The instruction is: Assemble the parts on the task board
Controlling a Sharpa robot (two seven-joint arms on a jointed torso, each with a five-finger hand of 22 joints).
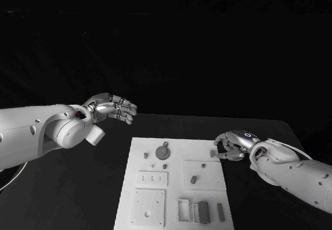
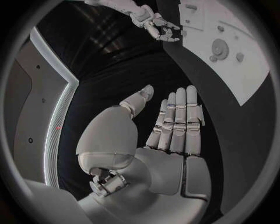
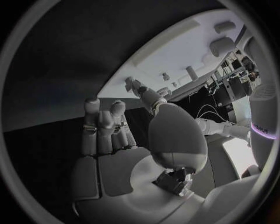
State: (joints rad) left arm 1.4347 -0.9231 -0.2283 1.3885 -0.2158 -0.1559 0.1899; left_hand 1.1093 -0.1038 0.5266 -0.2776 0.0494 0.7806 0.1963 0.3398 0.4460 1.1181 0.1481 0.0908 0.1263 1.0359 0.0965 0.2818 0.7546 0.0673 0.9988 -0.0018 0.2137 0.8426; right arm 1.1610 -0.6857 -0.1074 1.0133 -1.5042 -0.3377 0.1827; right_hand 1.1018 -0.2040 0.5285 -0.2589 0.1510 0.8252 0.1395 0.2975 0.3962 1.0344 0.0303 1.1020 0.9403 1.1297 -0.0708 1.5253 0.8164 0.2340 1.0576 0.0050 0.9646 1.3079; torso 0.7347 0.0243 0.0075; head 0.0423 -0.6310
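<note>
We see one black table (image 1: pixel 69 193) filling the lower half of the head view, with darkness above it, and on it one white task board (image 1: pixel 177 192) running from the frame's centre to its bottom edge. Two white arms enter, the left arm (image 1: pixel 23 134) from the left edge and the right arm (image 1: pixel 303 177) from the right edge. The left hand (image 1: pixel 114 109) hovers left of centre, above the table and apart from the board's far left corner; its fingers (image 2: pixel 178 121) lie straight and side by side, holding nothing. The right hand (image 1: pixel 233 145) sits at the board's far right corner, fingers curled downward; we cannot tell whether it holds anything. On the board we count roughly ten small grey parts, among them a round disc (image 1: pixel 163 152) near the far edge and upright bars (image 1: pixel 202 212) at the near right.
</note>
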